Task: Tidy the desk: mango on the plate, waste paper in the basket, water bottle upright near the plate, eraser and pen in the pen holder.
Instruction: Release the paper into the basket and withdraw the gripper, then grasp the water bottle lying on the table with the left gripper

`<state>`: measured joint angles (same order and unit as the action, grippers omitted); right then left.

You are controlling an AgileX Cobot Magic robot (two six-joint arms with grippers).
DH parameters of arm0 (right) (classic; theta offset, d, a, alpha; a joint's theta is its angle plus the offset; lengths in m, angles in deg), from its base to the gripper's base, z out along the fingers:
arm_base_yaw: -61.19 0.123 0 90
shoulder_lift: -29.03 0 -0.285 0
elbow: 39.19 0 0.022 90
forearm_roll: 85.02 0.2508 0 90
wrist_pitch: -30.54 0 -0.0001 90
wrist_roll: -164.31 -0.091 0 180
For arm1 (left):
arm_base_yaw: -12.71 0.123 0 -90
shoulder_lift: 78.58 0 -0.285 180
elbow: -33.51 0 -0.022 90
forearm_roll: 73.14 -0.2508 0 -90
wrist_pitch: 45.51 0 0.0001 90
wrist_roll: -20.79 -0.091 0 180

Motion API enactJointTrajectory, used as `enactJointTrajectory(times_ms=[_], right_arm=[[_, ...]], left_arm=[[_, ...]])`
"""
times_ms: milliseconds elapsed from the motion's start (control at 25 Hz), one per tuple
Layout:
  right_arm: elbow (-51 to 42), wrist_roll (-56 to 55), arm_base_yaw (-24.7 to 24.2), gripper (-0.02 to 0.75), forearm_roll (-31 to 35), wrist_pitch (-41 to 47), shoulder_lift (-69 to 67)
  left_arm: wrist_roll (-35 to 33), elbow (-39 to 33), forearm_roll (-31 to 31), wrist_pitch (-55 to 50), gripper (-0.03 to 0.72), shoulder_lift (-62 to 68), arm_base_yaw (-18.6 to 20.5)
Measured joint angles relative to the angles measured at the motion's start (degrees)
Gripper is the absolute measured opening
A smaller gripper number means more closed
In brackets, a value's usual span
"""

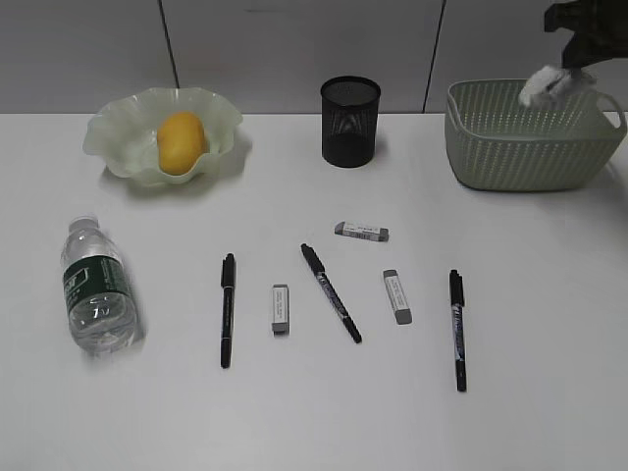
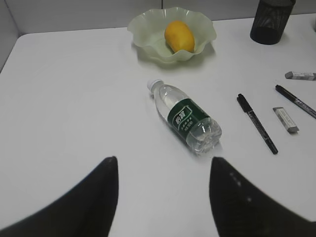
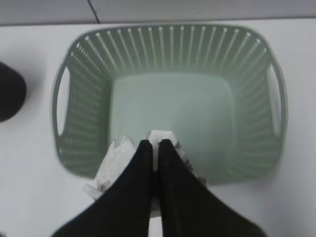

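Desk (image 1: 118,412), left to right:
- Water bottle (image 1: 96,287): lying flat at 9 o'clock.
- Left hand (image 2: 163,197): fingers spread, holding nothing, near the bottle.
- Plate (image 1: 118,128): at 11 o'clock, mango (image 1: 181,142) inside.
- Pens, erasers: centre.
- Pen holder (image 1: 349,121): 12 o'clock.
- Basket (image 1: 530,147): 2 o'clock.
- Right hand (image 3: 155,148): over the basket, pinching waste paper (image 3: 114,160).

My right gripper (image 3: 155,148) hangs high, fingers (image 3: 138,168) pinched nearly together on the waste paper (image 3: 116,158). My left gripper (image 2: 163,170) hovers high, fingers spread wide, nothing between them.
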<state>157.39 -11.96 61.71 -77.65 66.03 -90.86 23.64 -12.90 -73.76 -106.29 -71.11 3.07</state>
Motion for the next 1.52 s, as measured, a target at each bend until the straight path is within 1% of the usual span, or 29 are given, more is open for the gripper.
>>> enactJointTrajectory(times_ms=[40, 80, 200, 240, 280, 360, 440, 520, 600, 680, 760, 800, 880, 1040, 1160, 1280, 1360, 1440, 1520], right_arm=[[2.34, 0.00, 0.00, 0.101, 0.00, 0.25, -2.40], [4.38, 0.00, 0.00, 0.192, 0.00, 1.02, -4.26], [7.18, 0.44, 0.03, 0.519, -0.06, 2.87, -8.21], [7.34, 0.48, 0.03, 0.569, -0.19, 3.48, -8.47], [7.34, 0.48, 0.03, 0.580, -0.42, 4.31, -8.39], [5.99, 0.55, 0.14, 0.560, -1.40, 5.38, -6.39], [0.13, 0.70, 0.56, 0.541, -2.72, 5.40, -0.24], [-10.50, 0.88, 1.96, 0.533, -4.77, 3.32, 9.03], [-24.43, 0.39, 4.16, 0.531, -7.38, -0.06, 21.56], [-35.74, -0.93, 6.34, 0.530, -7.73, -0.49, 33.39], [-45.36, -2.58, 8.22, 0.530, -7.38, 1.94, 44.37], [-48.55, -2.92, 9.00, 0.530, -7.38, 3.94, 49.95], [-54.42, -3.23, 10.05, 0.530, -6.59, 10.33, 59.97], [-60.34, -3.25, 10.52, 0.530, -6.00, 21.16, 81.02], [-62.04, -1.60, 10.52, 0.530, -6.00, 24.18, 95.21], [-63.53, -0.62, 10.52, 0.530, -6.05, 24.66, 106.65], [-64.14, -0.62, 10.52, 0.530, -6.05, 24.38, 111.13], [-64.42, -1.35, 10.52, 0.530, -6.30, 24.38, 112.38], [-64.62, -1.84, 10.52, 0.530, -6.41, 24.38, 112.50]], left_arm=[[0.00, 0.00, 0.00, 0.00, 0.435, 0.00, 0.00], [0.00, 0.00, 0.00, 0.00, 0.435, 0.00, 0.00], [0.00, 0.00, 0.00, 0.00, 0.435, 0.00, 0.00], [0.00, 0.00, 0.00, 0.00, 0.435, 0.00, 0.00], [0.00, 0.00, 0.00, 0.00, 0.435, 0.00, 0.00], [0.00, 0.00, 0.00, 0.00, 0.435, 0.00, 0.00], [0.00, 0.00, 0.00, 0.00, 0.435, 0.00, 0.00], [0.00, 0.00, 0.00, 0.01, 0.435, 0.00, 0.05], [0.00, 0.00, 0.00, 0.01, 0.435, 0.00, 0.05], [0.00, 0.00, 0.00, 0.06, 0.435, 0.00, 0.05], [0.00, 0.00, 0.00, 0.06, 0.435, 0.00, 0.05], [0.00, 0.00, 0.00, 0.06, 0.435, 0.00, 0.05], [0.00, 0.00, 0.00, 0.11, 0.435, 0.00, 0.05], [0.00, 0.00, -0.06, 0.11, 0.435, 0.00, 0.05], [0.00, 0.00, 0.01, 0.11, 0.433, 0.00, 0.05], [0.00, 0.00, 0.13, 0.17, 0.431, 0.00, 0.05], [0.00, 0.00, 0.12, 0.17, 0.429, 0.00, 0.05], [0.00, 0.00, 0.96, 0.31, 0.428, 0.71, 0.05], [0.00, 0.23, 2.11, 0.70, 0.427, 4.13, 0.11]])
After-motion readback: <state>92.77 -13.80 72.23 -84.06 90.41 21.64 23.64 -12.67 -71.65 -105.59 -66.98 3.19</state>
